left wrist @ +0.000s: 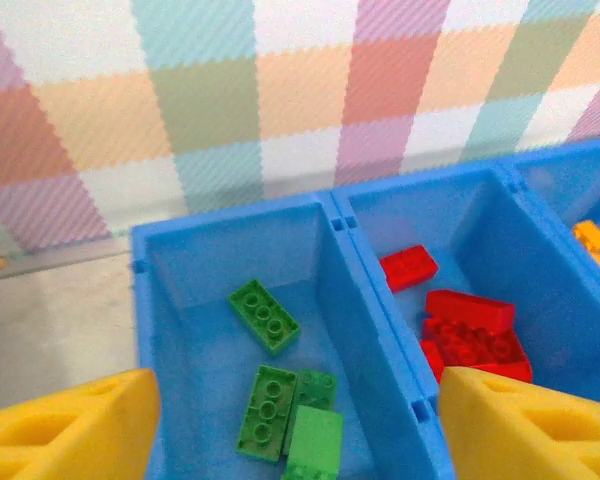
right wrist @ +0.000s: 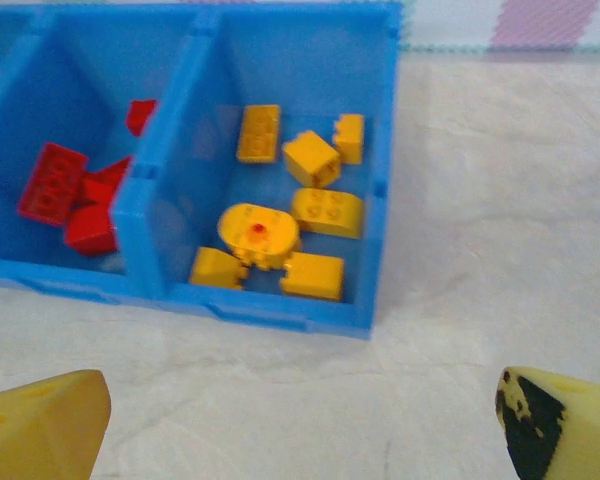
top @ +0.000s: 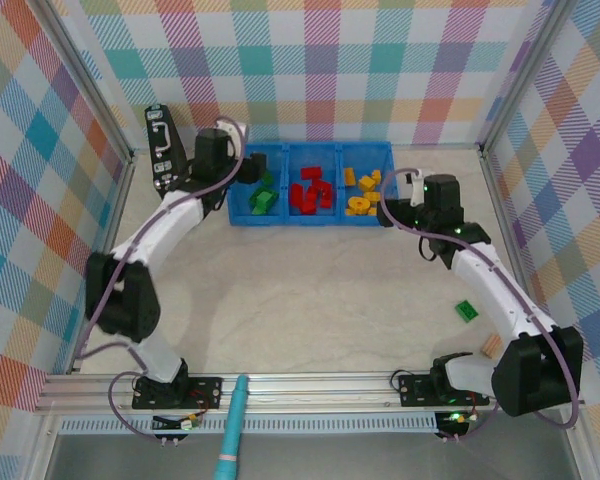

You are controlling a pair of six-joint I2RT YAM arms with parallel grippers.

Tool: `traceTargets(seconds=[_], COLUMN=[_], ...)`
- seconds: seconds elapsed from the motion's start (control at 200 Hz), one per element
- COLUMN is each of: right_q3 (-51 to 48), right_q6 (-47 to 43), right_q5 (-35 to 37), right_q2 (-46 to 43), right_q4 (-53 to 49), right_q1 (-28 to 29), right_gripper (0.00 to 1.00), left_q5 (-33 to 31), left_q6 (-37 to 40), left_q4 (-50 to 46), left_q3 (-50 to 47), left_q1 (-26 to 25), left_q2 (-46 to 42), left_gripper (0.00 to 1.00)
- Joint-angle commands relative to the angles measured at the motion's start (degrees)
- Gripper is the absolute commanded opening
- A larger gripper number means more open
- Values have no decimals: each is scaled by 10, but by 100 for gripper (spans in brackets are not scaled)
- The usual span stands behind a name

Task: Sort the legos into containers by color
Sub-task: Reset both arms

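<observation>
While my left jaws hang over the blue tray [top: 310, 222], one green brick [top: 466, 311] lies on the desk [top: 310, 300] well behind my right jaws | left wrist: jaws open, empty, green legos [left wrist: 267, 410] below between them | right wrist: jaws open, empty, yellow legos [right wrist: 325, 212] ahead

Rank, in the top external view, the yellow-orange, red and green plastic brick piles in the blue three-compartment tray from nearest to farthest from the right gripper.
1. Yellow-orange plastic bricks, right compartment, just beside the right gripper.
2. Red plastic bricks, middle compartment.
3. Green plastic bricks, left compartment.
</observation>
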Motion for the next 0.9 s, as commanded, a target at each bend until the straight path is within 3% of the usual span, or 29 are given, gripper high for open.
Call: traceTargets(seconds=[0.0, 0.085, 0.24, 0.45, 0.535, 0.61, 0.675, 0.83, 0.895], right_q3=[-61, -97, -165, -249, -283, -304, -318, -352, -360], right_q6=[21, 34, 38, 31, 19, 27, 27, -4, -14], right_q5=[21, 24, 36, 46, 57, 35, 29, 17, 8], right_q2=[-26, -36, -49, -67, -62, -44, -21, 24, 38], right_q4=[87, 116, 185, 272, 338, 381, 420, 530, 570], right_q1=[-29, -50, -59, -62, -65, -76, -79, -86, -92], right_gripper=[99, 99, 99, 99, 99, 99, 99, 99, 99], left_q5=[-51, -81, -76, -128, -113, -62, -53, -27, -41], left_q6=[35, 14, -56, -71, -100, -95, -94, -82, -87], left_q4=[34, 55, 131, 278, 371, 425, 481, 761, 694], left_q3=[-96, -169, -294, -454, -518, -542, -566, -648, -646], left_q1=[17, 47, 122, 150, 159, 165, 165, 165, 164], left_q2=[-65, -116, -176, -189, -177, -147, -123, -8, -42], left_gripper=[78, 78, 80, 86, 91, 100, 100, 100, 100])
